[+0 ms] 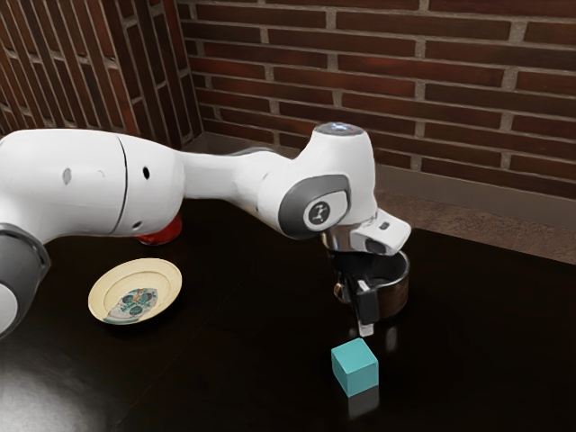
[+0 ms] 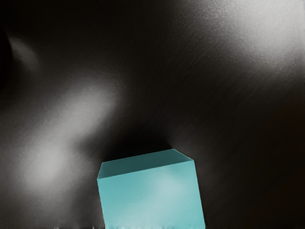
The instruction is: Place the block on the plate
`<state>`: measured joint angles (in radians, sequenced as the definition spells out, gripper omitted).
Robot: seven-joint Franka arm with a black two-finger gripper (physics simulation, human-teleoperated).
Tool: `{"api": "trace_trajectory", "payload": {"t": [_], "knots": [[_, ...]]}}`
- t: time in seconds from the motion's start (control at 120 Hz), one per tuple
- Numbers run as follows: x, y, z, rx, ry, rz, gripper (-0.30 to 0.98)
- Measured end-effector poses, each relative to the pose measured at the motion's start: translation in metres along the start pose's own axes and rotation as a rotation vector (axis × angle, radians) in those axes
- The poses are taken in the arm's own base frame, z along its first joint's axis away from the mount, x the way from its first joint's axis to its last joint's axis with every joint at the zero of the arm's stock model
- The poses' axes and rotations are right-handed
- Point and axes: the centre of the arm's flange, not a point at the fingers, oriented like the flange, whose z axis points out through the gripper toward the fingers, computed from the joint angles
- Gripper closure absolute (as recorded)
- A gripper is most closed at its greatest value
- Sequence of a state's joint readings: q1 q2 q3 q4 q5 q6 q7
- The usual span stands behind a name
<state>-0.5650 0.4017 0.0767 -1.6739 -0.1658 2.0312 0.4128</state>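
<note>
meanwhile, in the exterior view, the black two-finger gripper (image 1: pixel 354 311) hangs over a dark, glossy table (image 1: pixel 243 360), its fingertips apart and nothing between them, as i work the arm (image 1: pixel 234 175) from a distance. the turquoise cube (image 1: pixel 355 366) sits on the tabletop, lower in the picture than the fingers and toward the camera's side of them, near but free of their grip. a round, dark-walled bowl (image 1: pixel 394 295) stands behind the gripper. well off toward the exterior view's left is the cream plate with a painted centre (image 1: pixel 101 290), bare and awaiting its load; a red object (image 1: pixel 162 233) lies beyond it, partly hidden by the arm.

in the wrist view, the cube shows a broad, pale top and one darker side, close to the hand and slightly askew to the camera's frame. it has no long axis to favour, so i judge the grasp turns on centring the open fingers over it and squaring them to two opposite faces. whether it lies squarely beneath them i cannot tell. i reckon the job is at the approach, with grasp, carry and release all ahead; coming down off-centre could set a fingertip on the cube's top or nudge it away.
</note>
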Motion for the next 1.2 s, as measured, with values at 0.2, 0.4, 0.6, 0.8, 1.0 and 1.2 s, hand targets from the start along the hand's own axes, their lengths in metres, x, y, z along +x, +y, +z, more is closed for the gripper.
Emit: {"api": "trace_trajectory", "payload": {"t": [0.2,0.4,0.6,0.8,1.0,1.2], "knots": [[-0.005,0.006,0.012,0.009,0.002,0.011,0.00],[-0.009,0.001,0.019,0.019,-0.016,0.014,0.00],[-0.007,0.007,0.037,0.037,-0.058,0.045,0.00],[-0.004,0.014,0.049,0.059,-0.084,0.079,0.00],[-0.005,0.012,0.065,0.065,-0.112,0.085,0.00],[-0.005,0.011,0.076,0.061,-0.127,0.083,0.00]]}}
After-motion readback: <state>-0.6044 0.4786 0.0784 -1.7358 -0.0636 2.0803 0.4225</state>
